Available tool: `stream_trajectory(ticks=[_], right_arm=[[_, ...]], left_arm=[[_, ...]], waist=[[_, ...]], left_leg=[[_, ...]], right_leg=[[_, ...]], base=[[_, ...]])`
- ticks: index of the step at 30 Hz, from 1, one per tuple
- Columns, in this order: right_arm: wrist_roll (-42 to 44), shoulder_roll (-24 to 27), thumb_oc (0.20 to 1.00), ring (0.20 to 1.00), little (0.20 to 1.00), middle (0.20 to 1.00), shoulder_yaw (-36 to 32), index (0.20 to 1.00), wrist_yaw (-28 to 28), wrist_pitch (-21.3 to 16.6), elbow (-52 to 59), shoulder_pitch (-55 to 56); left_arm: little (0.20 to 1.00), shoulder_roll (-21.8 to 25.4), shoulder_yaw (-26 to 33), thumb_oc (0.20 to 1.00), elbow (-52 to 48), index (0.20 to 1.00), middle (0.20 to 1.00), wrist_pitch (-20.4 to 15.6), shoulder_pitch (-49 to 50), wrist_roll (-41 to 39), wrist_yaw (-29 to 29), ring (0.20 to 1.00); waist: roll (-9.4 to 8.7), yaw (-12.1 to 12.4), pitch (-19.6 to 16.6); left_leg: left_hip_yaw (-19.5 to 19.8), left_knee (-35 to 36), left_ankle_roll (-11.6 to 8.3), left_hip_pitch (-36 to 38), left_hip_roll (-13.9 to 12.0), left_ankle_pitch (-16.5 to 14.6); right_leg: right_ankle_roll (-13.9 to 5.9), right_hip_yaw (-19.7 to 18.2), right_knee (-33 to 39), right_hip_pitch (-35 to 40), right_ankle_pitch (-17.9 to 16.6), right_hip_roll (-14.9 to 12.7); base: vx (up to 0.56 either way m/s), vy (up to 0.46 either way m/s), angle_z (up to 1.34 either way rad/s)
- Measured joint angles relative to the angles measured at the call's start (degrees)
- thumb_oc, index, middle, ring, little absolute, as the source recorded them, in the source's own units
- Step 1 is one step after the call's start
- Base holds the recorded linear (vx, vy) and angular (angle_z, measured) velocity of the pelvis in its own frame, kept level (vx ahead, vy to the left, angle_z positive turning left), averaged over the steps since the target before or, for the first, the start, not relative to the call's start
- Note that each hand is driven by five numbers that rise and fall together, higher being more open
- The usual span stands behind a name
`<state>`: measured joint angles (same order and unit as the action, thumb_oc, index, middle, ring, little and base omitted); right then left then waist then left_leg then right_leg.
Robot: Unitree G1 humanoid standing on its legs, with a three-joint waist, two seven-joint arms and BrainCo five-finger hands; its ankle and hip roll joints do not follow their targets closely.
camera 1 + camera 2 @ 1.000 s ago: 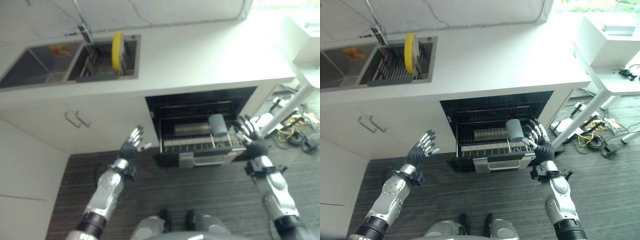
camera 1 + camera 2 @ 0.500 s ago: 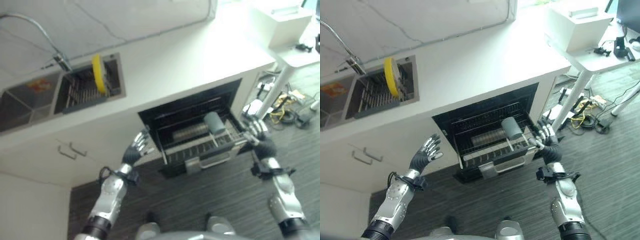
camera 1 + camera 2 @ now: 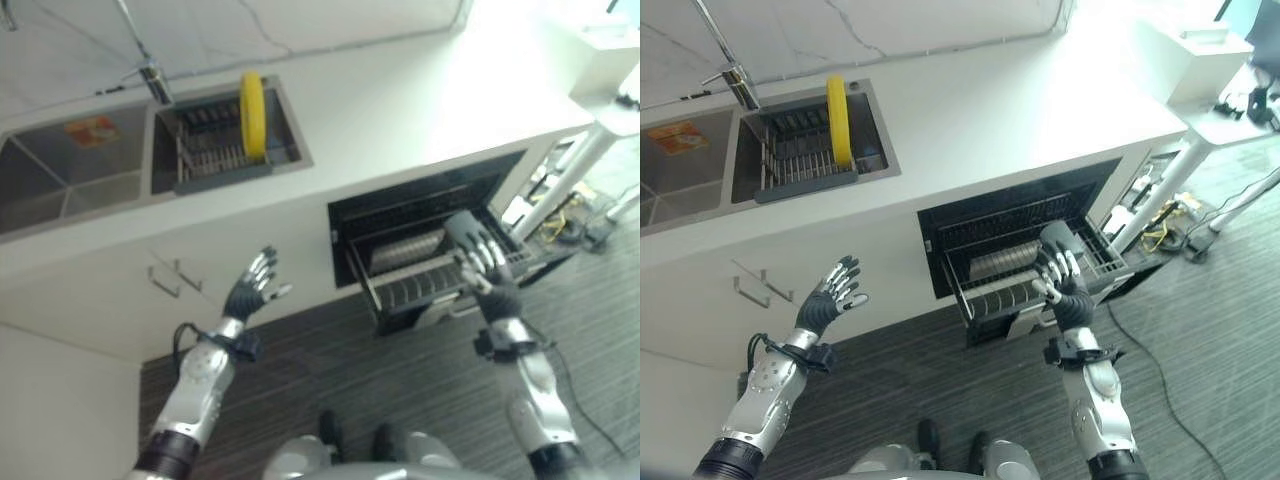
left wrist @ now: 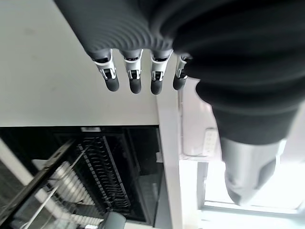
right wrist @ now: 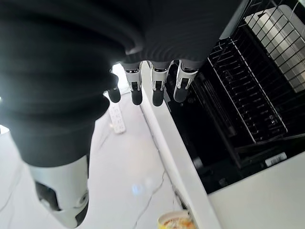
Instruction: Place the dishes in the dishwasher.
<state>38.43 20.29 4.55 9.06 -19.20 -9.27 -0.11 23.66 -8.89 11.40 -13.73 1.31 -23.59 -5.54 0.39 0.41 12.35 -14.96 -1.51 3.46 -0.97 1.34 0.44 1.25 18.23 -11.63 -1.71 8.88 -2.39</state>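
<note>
- Right hand (image 3: 1058, 283): fingers straight and spread, holding nothing. It is raised in front of the pulled-out dishwasher rack (image 3: 1030, 280), just at its front edge; contact with the wire cannot be confirmed.
- Left hand (image 3: 830, 301): fingers likewise extended and spread, empty, raised in front of the white cabinet (image 3: 710, 290) below the sink (image 3: 700, 175), well apart from the rack.
- Dishwasher (image 3: 1020, 235): the opening is under the white countertop (image 3: 980, 110), with the rack drawn out toward the robot. A grey cup (image 3: 1058, 240) lies at the rack's right end; a flat pale panel shows through the wires beside it.
- Remaining dish: a yellow plate (image 3: 839, 120) stands on edge in the dark drying rack (image 3: 800, 160) inside the right basin of the sink, beside the faucet (image 3: 732, 75).
- Step in hand: judged as between loads. Neither hand carries a dish, and the yellow plate is not yet moved.
- Next move: likely a reach up and over the countertop edge to the drying rack. The plate stands upright between tines, so it calls for a pinch across its rim and a lift straight out before transfer to a free slot in the dishwasher rack.
</note>
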Motion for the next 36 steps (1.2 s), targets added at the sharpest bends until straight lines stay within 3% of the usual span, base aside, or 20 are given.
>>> stream_trajectory(ticks=[2, 3, 4, 5, 6, 8, 9, 11, 13, 15, 16, 17, 18, 21, 23, 27, 30, 33, 34, 36], right_arm=[[0.0, 2.17, 1.0, 1.0, 1.0, 1.0, -0.41, 1.0, 0.03, -0.19, 0.03, -0.51], [-0.04, 2.19, 1.0, 1.0, 1.0, 1.0, -1.13, 1.0, 0.02, -0.49, -0.29, -1.13], [-0.05, 1.76, 1.0, 1.0, 1.0, 1.0, -1.61, 1.0, 0.0, -0.52, -1.12, -1.36], [-0.12, 1.23, 1.0, 1.0, 1.0, 1.0, -0.85, 1.0, 0.02, -0.4, -2.14, -1.19], [-0.24, 0.98, 1.0, 1.0, 1.0, 1.0, -0.54, 1.0, 0.21, -0.39, -2.18, -1.0], [-1.4, 0.26, 1.0, 1.0, 1.0, 1.0, -0.42, 1.0, 0.41, -0.38, -2.19, -1.01], [-1.77, 0.39, 1.0, 1.0, 1.0, 1.0, -0.49, 1.0, 0.47, -0.33, -2.19, -0.51], [-2.35, 1.09, 1.0, 1.0, 1.0, 1.0, -0.31, 1.0, 0.47, -0.19, -2.13, 0.48], [-2.38, 2.11, 1.0, 1.0, 1.0, 1.0, -0.49, 1.0, 0.48, -0.26, -1.17, 2.23], [-2.39, 2.29, 1.0, 1.0, 1.0, 1.0, -0.59, 1.0, 0.51, -0.26, -0.95, 2.42], [-2.43, 2.37, 1.0, 1.0, 1.0, 1.0, -0.56, 1.0, 0.57, -0.27, -0.88, 2.69], [-2.43, 1.53, 1.0, 1.0, 1.0, 1.0, -0.31, 1.0, 0.59, -0.23, -0.64, 2.96], [-2.44, 1.33, 1.0, 1.0, 1.0, 1.0, -0.01, 1.0, 0.66, -0.32, 0.22, 2.84], [-2.67, 0.2, 1.0, 1.0, 1.0, 1.0, 1.43, 1.0, 0.49, -0.43, 0.87, -0.37], [-3.54, -0.69, 1.0, 1.0, 1.0, 1.0, 1.74, 1.0, 0.08, -0.47, 0.94, -2.53], [-3.54, -0.94, 1.0, 1.0, 1.0, 1.0, 1.34, 1.0, -1.16, -0.5, 1.36, -1.17], [-3.53, -1.53, 1.0, 1.0, 1.0, 1.0, 1.45, 1.0, -2.16, -0.51, 3.29, 1.7], [-3.53, -2.33, 1.0, 1.0, 1.0, 1.0, 1.66, 1.0, -1.98, -0.55, 3.31, 2.64], [-3.5, -2.05, 1.0, 1.0, 1.0, 1.0, 1.56, 1.0, -1.88, -0.69, 3.3, 2.64], [-3.43, -1.57, 1.0, 1.0, 1.0, 1.0, 1.51, 1.0, -1.36, -1.78, 3.31, 2.58]], left_arm=[[1.0, -1.26, -0.22, 1.0, 0.06, 1.0, 1.0, -0.43, 1.18, 0.01, 0.0, 1.0], [1.0, -1.36, -0.21, 1.0, 0.26, 1.0, 1.0, -0.98, 1.08, -0.02, -0.13, 1.0], [1.0, -1.4, -0.2, 1.0, 0.36, 1.0, 1.0, -1.16, 1.0, -0.04, -0.2, 1.0], [1.0, -1.36, -0.09, 1.0, 0.52, 1.0, 1.0, -1.22, 2.34, -0.06, -0.26, 1.0], [1.0, -1.48, -0.1, 1.0, 0.63, 1.0, 1.0, -1.37, 2.98, -0.07, -0.48, 1.0], [1.0, -2.33, 0.05, 1.0, 2.19, 1.0, 1.0, -2.42, 3.2, -0.08, -1.5, 1.0], [1.0, -3.3, 0.01, 1.0, 2.86, 1.0, 1.0, -2.42, 3.17, -0.09, -1.59, 1.0], [1.0, -4.22, -0.03, 1.0, 3.26, 1.0, 1.0, -2.42, 2.96, -0.08, -2.2, 1.0], [1.0, -4.85, -0.16, 1.0, 3.37, 1.0, 1.0, -2.46, 1.96, -0.08, -2.68, 1.0], [1.0, -4.74, -0.14, 1.0, 3.34, 1.0, 1.0, -2.48, 1.61, -0.07, -2.72, 1.0], [1.0, -4.77, -0.15, 1.0, 3.32, 1.0, 1.0, -2.47, 1.68, -0.06, -2.82, 1.0], [1.0, -4.42, -0.11, 1.0, 3.55, 1.0, 1.0, -2.35, 1.43, -0.06, -2.83, 1.0], [1.0, -4.17, -0.15, 1.0, 3.02, 1.0, 1.0, -2.25, 1.37, -0.03, -3.04, 1.0], [1.0, -2.47, -0.13, 1.0, 2.04, 1.0, 1.0, -1.96, 1.45, -0.03, -3.06, 1.0], [1.0, -1.63, -0.11, 1.0, 2.04, 1.0, 1.0, -1.45, 1.45, -0.03, -3.16, 1.0], [1.0, -1.68, -0.21, 1.0, 2.1, 1.0, 1.0, -0.99, 1.35, 0.05, -4.56, 1.0], [1.0, -1.57, -0.26, 1.0, 2.08, 1.0, 1.0, -0.92, 1.14, 0.28, -4.66, 1.0], [1.0, -0.51, -0.23, 1.0, 1.95, 1.0, 1.0, -0.78, 1.31, 2.26, -3.81, 1.0], [1.0, -0.3, -0.16, 1.0, 1.96, 1.0, 1.0, -0.39, 1.39, 2.24, -3.32, 1.0], [1.0, -0.54, -0.11, 1.0, 2.0, 1.0, 1.0, 0.33, 1.59, 2.22, -2.89, 1.0]], waist=[[-0.43, 0.17, 0.08], [-1.24, -0.09, 0.52], [-2.55, 0.04, 1.3], [-2.36, 0.22, 1.34], [-1.6, -0.19, 1.39], [0.47, -0.03, 1.51], [1.06, -0.33, 1.57], [1.17, -0.07, 1.55], [1.19, -1.67, 1.48], [2.28, -1.71, 1.22], [3.14, -1.57, 0.94], [2.11, -1.35, 0.99], [1.35, -0.71, 0.96], [0.82, 1.76, 0.94], [0.38, 2.96, 0.95], [0.22, 2.66, 0.88], [-0.05, 1.62, 0.82], [-0.98, 1.55, 0.27], [-1.03, 1.33, 0.24], [-1.38, 0.7, 0.08]], left_leg=[[0.44, -5.55, -1.55, -2.59, -0.2, 0.51], [1.86, -13.86, -3.07, -7.79, -0.1, 1.36], [2.91, -23.48, -5.18, -13.62, -0.39, 2.34], [3.74, -24.83, -5.58, -14.71, -1.59, 0.15], [4.77, -19.37, -5.38, -12.83, -3.32, -0.33], [7.87, -1.0, -8.0, -8.3, -6.95, 1.59], [8.97, 4.27, -8.77, -7.76, -9.07, 2.32], [9.1, 4.34, -9.35, -7.67, -11.92, 2.66], [4.86, 4.36, -9.36, -5.01, -11.89, 2.74], [4.77, 4.45, -8.63, -1.47, -10.32, 3.23], [5.06, 4.69, -7.09, 1.28, -9.12, 4.47], [5.25, 6.25, -6.68, 2.35, -7.65, 5.73], [5.18, 6.33, -5.58, 2.78, -5.64, 5.02], [5.17, 5.3, -3.14, 3.26, -2.33, 3.31], [4.93, 4.27, -2.11, 3.46, -1.14, 1.92], [4.79, 2.92, 0.01, 3.84, -0.37, -0.65], [5.18, 2.43, 2.0, 3.09, 0.74, -1.39], [5.99, 2.58, 3.53, 3.24, 0.74, -1.05], [6.42, 2.63, 2.59, 3.24, 0.35, -0.4], [6.54, 2.64, 2.12, 3.29, -0.02, -0.51]], right_leg=[[0.22, 0.28, 0.61, 0.35, 0.28, -0.45], [2.07, -0.27, 0.44, -0.29, 0.8, -1.23], [2.14, -0.36, 0.99, -0.48, -1.1, -2.54], [0.85, -0.24, 3.84, 1.49, -2.08, -1.83], [0.66, -0.35, 5.08, 2.61, -2.32, -0.85], [-0.11, -2.2, 6.89, 3.48, -2.92, 1.18], [0.25, -2.57, 7.19, 3.57, -3.51, 1.56], [1.03, -2.91, 8.09, 4.29, -4.38, 1.65], [0.93, -1.93, 9.75, 6.87, -4.72, 0.78], [-0.56, -2.23, 9.91, 7.44, -4.33, 0.79], [-1.82, -2.28, 9.32, 7.7, -3.65, 0.98], [-2.95, -2.09, 7.9, 7.51, -2.92, -0.76], [-4.07, -1.97, 7.23, 7.57, -2.42, -2.83], [-5.82, -1.77, 6.81, 8.32, -2.53, -6.24], [-6.59, -1.96, 6.2, 8.25, -2.51, -7.09], [-6.89, -2.42, -4.24, 4.46, -2.32, -9.29], [-7.16, -7.0, -16.97, -2.43, -3.5, -11.36], [-8.02, -7.69, -22.04, -6.06, -2.04, -9.15], [-7.12, -7.43, -19.05, -6.28, 0.31, -6.5], [-5.79, -7.3, -6.44, -6.36, 0.55, -1.68]], base=[[0.0, -0.095, 0.22], [0.07, 0.036, 0.25], [0.14, 0.152, 0.13], [0.22, 0.274, -0.04], [0.21, 0.275, -0.25], [0.17, 0.251, -0.35], [0.15, 0.274, -0.31], [0.12, 0.239, -0.22], [0.12, 0.185, 0.11], [0.13, 0.162, -0.02], [0.08, 0.102, 0.03], [0.07, 0.092, 0.11], [0.09, 0.127, 0.14], [0.09, 0.167, 0.1], [0.13, 0.27, -0.06], [0.09, 0.215, -0.03], [0.06, 0.102, 0.13], [0.12, -0.048, 0.11], [0.13, -0.093, 0.09], [0.12, -0.131, 0.15]])
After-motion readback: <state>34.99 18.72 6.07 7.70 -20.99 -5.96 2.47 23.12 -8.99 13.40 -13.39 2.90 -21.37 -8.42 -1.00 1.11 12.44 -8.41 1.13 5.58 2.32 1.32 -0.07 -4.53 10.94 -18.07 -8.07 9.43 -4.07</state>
